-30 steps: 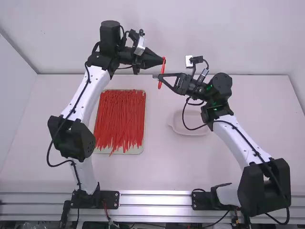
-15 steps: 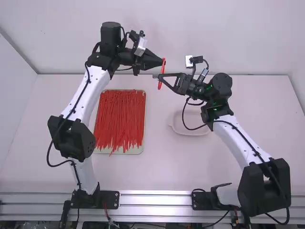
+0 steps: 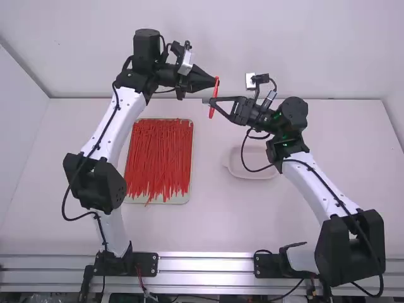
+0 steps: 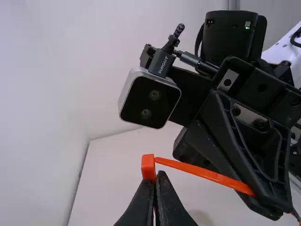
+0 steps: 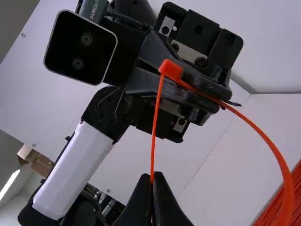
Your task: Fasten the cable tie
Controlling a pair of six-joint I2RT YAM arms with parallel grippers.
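The cable tie (image 3: 214,96) is held in the air over the far part of the counter (image 3: 208,218), close to the back wall. The left gripper (image 3: 214,81) has its fingers (image 4: 142,203) clenched on the tie's head. The right gripper (image 3: 213,103), just beside it, grasps one strand below the head. In the right wrist view a second strand curves away from the head. Both grippers stand above the gap between two containers. The flat tray (image 3: 158,201), left of the middle, holds a dense layer of red ties (image 3: 159,158). The white shallow container (image 3: 235,169) lies under the right arm, partly hidden by it.
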